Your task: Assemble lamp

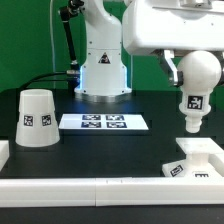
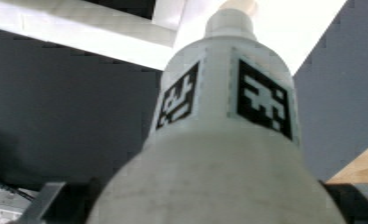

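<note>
My gripper (image 1: 188, 68) is shut on the white bulb (image 1: 192, 98) at its round head, stem pointing down. The bulb hangs just above the low square base (image 1: 197, 157) at the exterior view's right, its tip close to the base's top; I cannot tell whether they touch. The truncated-cone shade (image 1: 35, 118) stands on the table at the exterior view's left, apart from both. In the wrist view the bulb (image 2: 207, 130) fills the picture with two square tags on its neck, and my gripper (image 2: 199, 212) holds it between dark fingers (image 2: 56, 205) at either side.
The marker board (image 1: 103, 122) lies flat in the middle of the black table. The robot's white pedestal (image 1: 102, 70) stands behind it. A white rim (image 1: 90, 188) runs along the table's front edge.
</note>
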You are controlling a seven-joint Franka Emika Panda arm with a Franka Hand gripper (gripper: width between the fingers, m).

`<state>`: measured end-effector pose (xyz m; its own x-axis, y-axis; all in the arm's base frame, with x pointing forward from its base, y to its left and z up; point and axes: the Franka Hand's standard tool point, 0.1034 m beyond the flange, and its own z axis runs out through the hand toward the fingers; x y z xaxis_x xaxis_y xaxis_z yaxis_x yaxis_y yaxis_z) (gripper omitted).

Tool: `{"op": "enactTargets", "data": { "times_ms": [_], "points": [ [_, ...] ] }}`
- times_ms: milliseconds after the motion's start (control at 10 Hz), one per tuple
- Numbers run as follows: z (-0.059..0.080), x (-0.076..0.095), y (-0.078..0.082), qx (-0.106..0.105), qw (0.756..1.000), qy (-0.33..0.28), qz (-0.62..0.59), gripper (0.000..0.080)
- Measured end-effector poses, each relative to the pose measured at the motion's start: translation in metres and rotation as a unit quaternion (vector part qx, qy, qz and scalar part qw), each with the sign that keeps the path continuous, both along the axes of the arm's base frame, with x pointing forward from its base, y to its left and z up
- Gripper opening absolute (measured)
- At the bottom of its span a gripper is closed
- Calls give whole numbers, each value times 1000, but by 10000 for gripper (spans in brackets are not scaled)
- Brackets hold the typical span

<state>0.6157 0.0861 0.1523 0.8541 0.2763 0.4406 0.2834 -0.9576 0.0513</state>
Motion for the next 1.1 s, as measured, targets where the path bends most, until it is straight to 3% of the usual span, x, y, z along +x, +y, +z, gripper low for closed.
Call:
{"op": "enactTargets", "data": {
  "times_ms": [400, 1100],
  "points": [
    [-8, 15, 7, -5, 1000, -2, 16, 576],
    [-22, 10, 10, -8, 1000, 0, 23, 576]
  ]
}}
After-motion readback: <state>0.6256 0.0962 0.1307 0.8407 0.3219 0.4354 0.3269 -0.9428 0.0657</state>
